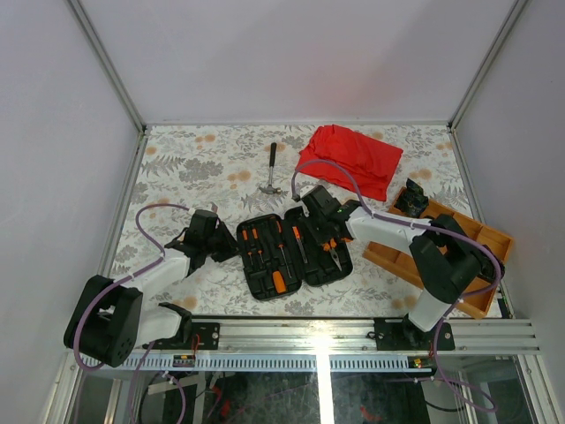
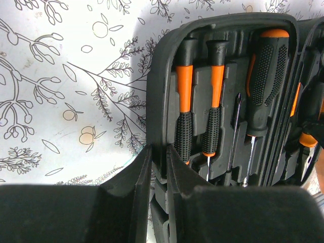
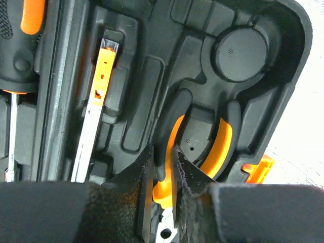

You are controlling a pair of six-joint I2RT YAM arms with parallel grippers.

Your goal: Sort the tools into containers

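The black tool case (image 1: 265, 284) lies open in the middle of the table. Its left half holds slim screwdrivers (image 2: 183, 96) with black-and-orange handles and a thicker black-handled driver (image 2: 264, 76) in their slots. My left gripper (image 2: 159, 152) is shut on the case's left wall (image 2: 163, 76). My right gripper (image 3: 163, 152) is shut on one handle of the orange-handled pliers (image 3: 223, 144), which lie in their moulded slot in the case's right half (image 3: 273, 61). Seen from above, the right gripper (image 1: 328, 237) is over that half.
A hammer (image 1: 272, 172) lies on the flowered cloth behind the case. At the back right sits a crumpled red cloth (image 1: 351, 157). A wooden tray (image 1: 481, 238) stands at the right edge. A silver-and-orange blade tool (image 3: 98, 96) sits in the case.
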